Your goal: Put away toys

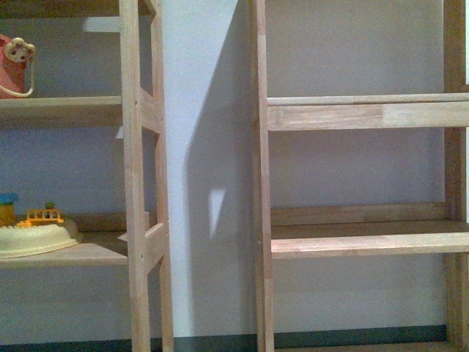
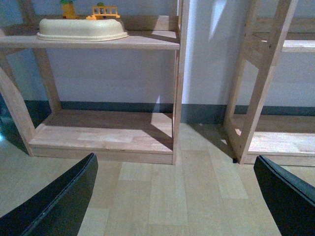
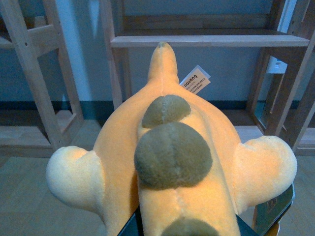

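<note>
Two arms, but neither shows in the front view. It has the right-hand pale wooden shelf rack (image 1: 359, 246), which I'll use as my marker, and a cream round playset with an orange fence (image 1: 33, 235) well to its left.

Left wrist view: the left gripper (image 2: 172, 196) is spread wide over the plank floor (image 2: 162, 196) near that rack's foot, with nothing in it.

Right wrist view: the right gripper (image 3: 189, 230) looks clamped on the small orange-yellow plush animal (image 3: 167, 147), held off the floor with its tapered end facing the rack.

I'd call this the carry step. Next it needs to reach forward and up over a shelf edge, then let go.
</note>
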Motion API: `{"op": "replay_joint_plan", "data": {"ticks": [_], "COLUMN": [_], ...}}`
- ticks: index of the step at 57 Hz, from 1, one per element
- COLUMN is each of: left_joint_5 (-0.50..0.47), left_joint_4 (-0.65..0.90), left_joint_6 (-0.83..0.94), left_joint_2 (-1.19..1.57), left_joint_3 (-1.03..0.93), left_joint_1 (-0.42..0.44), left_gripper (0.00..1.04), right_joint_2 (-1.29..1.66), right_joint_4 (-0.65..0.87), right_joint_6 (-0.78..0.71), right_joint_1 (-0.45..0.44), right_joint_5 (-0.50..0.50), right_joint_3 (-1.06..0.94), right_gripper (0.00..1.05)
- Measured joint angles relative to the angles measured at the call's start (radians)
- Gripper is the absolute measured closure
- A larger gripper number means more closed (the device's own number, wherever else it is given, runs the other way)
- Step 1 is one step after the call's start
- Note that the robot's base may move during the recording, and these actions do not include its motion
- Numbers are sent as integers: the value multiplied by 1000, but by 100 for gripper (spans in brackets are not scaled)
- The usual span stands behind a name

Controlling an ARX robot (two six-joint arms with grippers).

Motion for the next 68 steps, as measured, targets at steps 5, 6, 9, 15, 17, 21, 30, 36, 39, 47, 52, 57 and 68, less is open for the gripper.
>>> {"op": "replay_joint_plan", "data": {"ticks": [5, 6, 9, 15, 17, 21, 30, 36, 39, 47, 52, 57, 68], "left_joint_5": [0, 0, 0, 0, 0, 0, 0, 0, 0, -1, 0, 0, 0], "left_joint_4": [0, 0, 0, 0, 0, 0, 0, 0, 0, 0, 0, 0, 0], "left_joint_6": [0, 0, 0, 0, 0, 0, 0, 0, 0, 0, 0, 0, 0], "left_joint_2": [0, 0, 0, 0, 0, 0, 0, 0, 0, 0, 0, 0, 0], "left_joint_3": [0, 0, 0, 0, 0, 0, 0, 0, 0, 0, 0, 0, 0], "left_joint_1": [0, 0, 0, 0, 0, 0, 0, 0, 0, 0, 0, 0, 0], "left_gripper": [6, 6, 6, 6, 6, 6, 6, 6, 6, 6, 6, 6, 6], "right_joint_2": [0, 0, 0, 0, 0, 0, 0, 0, 0, 0, 0, 0, 18], "right_joint_4": [0, 0, 0, 0, 0, 0, 0, 0, 0, 0, 0, 0, -27], "right_joint_6": [0, 0, 0, 0, 0, 0, 0, 0, 0, 0, 0, 0, 29], "right_joint_1": [0, 0, 0, 0, 0, 0, 0, 0, 0, 0, 0, 0, 50], "right_joint_5": [0, 0, 0, 0, 0, 1, 0, 0, 0, 0, 1, 0, 158], "right_joint_3": [0, 0, 0, 0, 0, 0, 0, 0, 0, 0, 0, 0, 4], "right_gripper": [98, 98, 98, 98, 98, 98, 98, 98, 98, 98, 98, 98, 98]}}
